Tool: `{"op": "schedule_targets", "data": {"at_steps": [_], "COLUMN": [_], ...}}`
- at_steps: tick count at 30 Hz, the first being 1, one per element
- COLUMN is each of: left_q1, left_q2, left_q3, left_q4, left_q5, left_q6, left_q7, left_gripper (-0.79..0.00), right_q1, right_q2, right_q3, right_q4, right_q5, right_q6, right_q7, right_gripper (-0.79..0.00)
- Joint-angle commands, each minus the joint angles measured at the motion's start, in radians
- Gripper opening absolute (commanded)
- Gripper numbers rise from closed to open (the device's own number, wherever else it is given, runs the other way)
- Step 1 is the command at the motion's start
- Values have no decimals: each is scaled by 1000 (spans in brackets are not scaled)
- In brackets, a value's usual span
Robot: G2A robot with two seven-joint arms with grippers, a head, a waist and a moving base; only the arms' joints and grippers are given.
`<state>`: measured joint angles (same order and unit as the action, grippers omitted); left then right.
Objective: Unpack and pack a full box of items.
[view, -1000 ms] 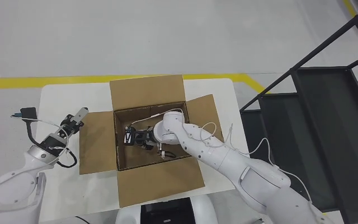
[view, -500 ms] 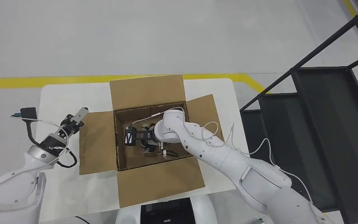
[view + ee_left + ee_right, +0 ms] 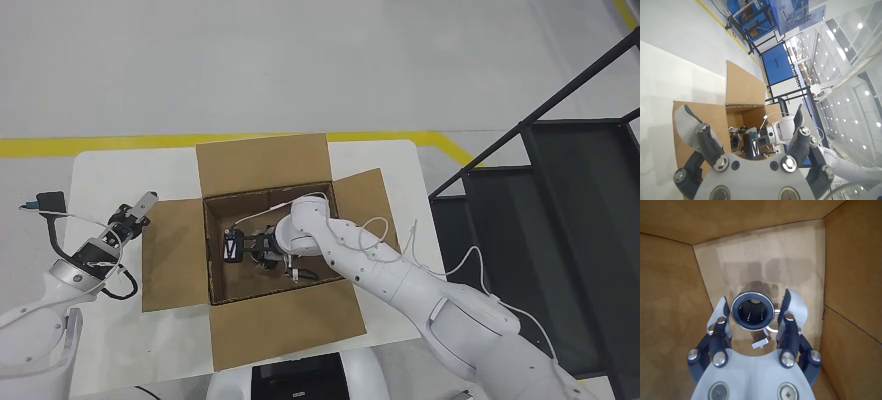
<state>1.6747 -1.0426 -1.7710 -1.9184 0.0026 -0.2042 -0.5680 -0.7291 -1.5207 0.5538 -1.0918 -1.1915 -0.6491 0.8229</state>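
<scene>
An open cardboard box (image 3: 265, 165) stands on the white table (image 3: 100, 170). My right gripper (image 3: 260, 252) is down inside the box (image 3: 668, 285). It is open, its fingers on either side of a metal cylindrical bearing (image 3: 752, 295) with a black rim that rests on the box floor. Neither finger touches the bearing yet. The left wrist view shows the same bearing (image 3: 734, 141) between those fingers. My left gripper (image 3: 140, 205) hangs open and empty over the table, just outside the box's side flap (image 3: 696, 106).
A small metal clamp piece (image 3: 761, 342) and a metal ring (image 3: 772, 329) lie on the box floor beside the bearing. All of the box's flaps are folded outward. Black metal steps (image 3: 580, 200) stand beyond the table's right edge.
The right arm has shifted slightly inside the box, its gripper drawing in around the bearing. The left arm has not moved.
</scene>
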Motion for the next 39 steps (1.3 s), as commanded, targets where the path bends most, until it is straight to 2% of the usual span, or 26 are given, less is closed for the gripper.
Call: {"op": "schedule_targets", "data": {"at_steps": [1, 9, 15, 19, 23, 29, 32, 39], "left_q1": [0, 0, 0, 0, 0, 0, 0, 0], "left_q2": [0, 0, 0, 0, 0, 0, 0, 0], "left_q3": [0, 0, 0, 0, 0, 0, 0, 0], "left_q4": [0, 0, 0, 0, 0, 0, 0, 0], "left_q5": [0, 0, 0, 0, 0, 0, 0, 0], "left_q6": [0, 0, 0, 0, 0, 0, 0, 0], "left_q7": [0, 0, 0, 0, 0, 0, 0, 0], "left_gripper": [0, 0, 0, 0, 0, 0, 0, 0], "right_q1": [4, 13, -17, -86, -200, -394, -457, -461], "right_q2": [-2, -2, 41, 91, 143, 200, 217, 219], "right_q3": [-1, 13, 96, 195, 316, 487, 542, 544], "right_q4": [5, -3, -114, -271, -474, -745, -788, -791], "right_q5": [-3, 9, 15, 13, -4, 28, 36, 39], "right_q6": [-2, -28, -94, -145, -160, -195, -208, -212], "right_q7": [-6, -20, 0, 43, 111, 98, 65, 58], "right_gripper": [-785, -785, -785, -785, -785, -785, -785, -785]}}
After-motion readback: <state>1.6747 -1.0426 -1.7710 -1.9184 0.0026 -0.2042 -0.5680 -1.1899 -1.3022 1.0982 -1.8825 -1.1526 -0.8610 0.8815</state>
